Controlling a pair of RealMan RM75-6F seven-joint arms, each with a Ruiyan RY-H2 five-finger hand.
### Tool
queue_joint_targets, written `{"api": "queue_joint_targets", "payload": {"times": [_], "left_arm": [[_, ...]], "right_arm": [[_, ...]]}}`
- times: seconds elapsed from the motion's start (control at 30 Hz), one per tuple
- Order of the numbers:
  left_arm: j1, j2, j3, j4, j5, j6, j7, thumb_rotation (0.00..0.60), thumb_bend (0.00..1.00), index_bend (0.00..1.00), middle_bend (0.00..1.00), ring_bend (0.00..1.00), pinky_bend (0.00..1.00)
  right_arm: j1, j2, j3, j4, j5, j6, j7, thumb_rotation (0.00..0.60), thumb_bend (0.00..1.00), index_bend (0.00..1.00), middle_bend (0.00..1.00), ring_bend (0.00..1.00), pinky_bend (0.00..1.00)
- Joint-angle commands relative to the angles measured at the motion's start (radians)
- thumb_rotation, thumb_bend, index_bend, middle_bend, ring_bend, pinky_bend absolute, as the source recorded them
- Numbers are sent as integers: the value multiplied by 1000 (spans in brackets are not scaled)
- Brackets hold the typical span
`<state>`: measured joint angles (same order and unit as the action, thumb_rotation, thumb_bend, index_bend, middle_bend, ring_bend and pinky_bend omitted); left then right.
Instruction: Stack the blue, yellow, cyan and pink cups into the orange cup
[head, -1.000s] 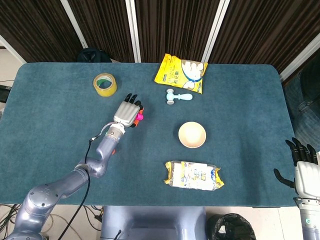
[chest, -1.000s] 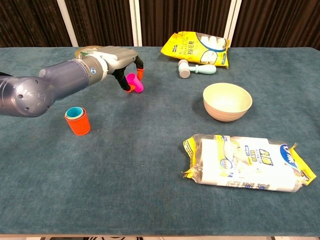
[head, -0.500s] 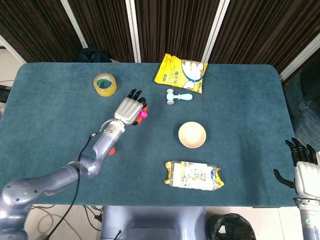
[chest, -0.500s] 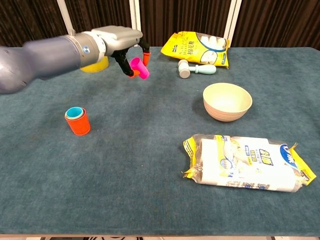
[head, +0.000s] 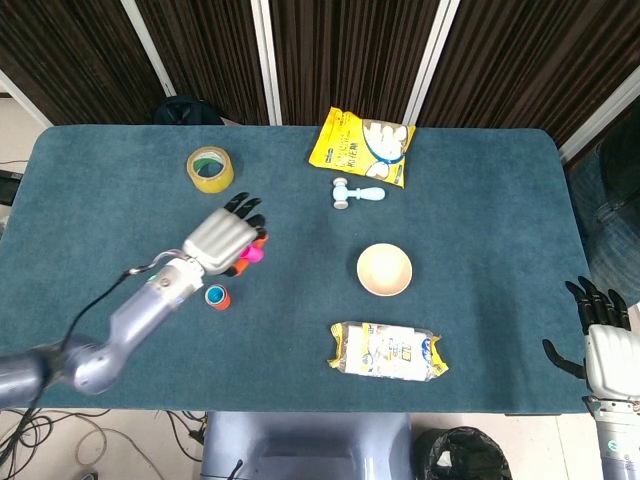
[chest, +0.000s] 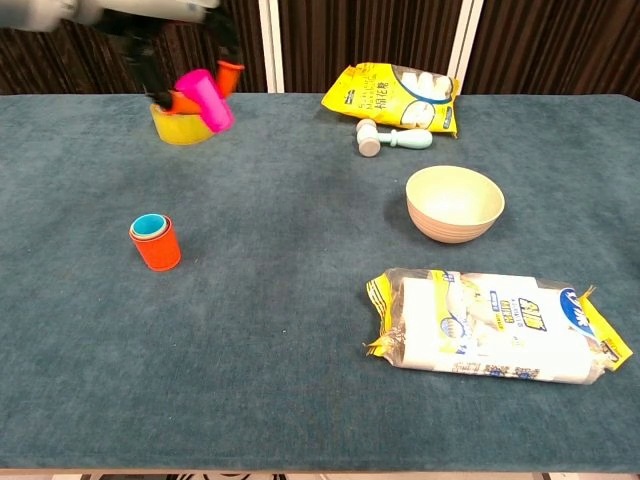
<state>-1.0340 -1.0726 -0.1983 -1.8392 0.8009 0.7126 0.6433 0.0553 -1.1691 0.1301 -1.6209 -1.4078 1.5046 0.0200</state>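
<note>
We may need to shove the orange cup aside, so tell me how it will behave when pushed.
The orange cup looks small, upright and taller than wide, so a high push probably tips it. It seems light plastic despite the cyan cup nested inside, and likely drags on the fabric-like table rather than sliding.

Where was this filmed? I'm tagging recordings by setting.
Probably a lab or studio for robot demonstrations, not a home: a table covered in teal cloth, dark curtains behind, and unrelated props laid out, such as a tape roll and snack bag.
</note>
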Motion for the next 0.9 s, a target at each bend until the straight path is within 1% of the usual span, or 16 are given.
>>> {"api": "queue_joint_targets", "payload": {"times": [0.03,0.17,0.33,0.5,0.67,0.9], "left_arm": [[14,113,67,-101,-73,3,40,600,357,483,236,0,0],[25,131,116,-106,-73,-8,37,600,357,483,236,0,0],[47,81,148,-54,-28,-10,3,600,357,484,238,0,0],[69,28,163,8,23,-6,-42,600,357,484,238,0,0],[79,-7,172,54,62,-8,-77,600,357,483,238,0,0],[84,-48,176,94,103,-19,-123,600,357,483,237,0,0]], "right_arm": [[0,0,1,-1,0,1,1,600,324,126,79,124,25],[0,0,1,0,1,1,0,600,325,125,79,124,25],[0,0,0,-1,-1,1,-2,600,324,126,79,124,25],[0,-2,1,2,-1,2,-1,600,325,125,79,124,25],[4,-7,-3,7,-1,-7,-5,600,324,125,79,124,25],[4,-8,-1,8,2,-6,-7,600,324,125,79,124,25]]}}
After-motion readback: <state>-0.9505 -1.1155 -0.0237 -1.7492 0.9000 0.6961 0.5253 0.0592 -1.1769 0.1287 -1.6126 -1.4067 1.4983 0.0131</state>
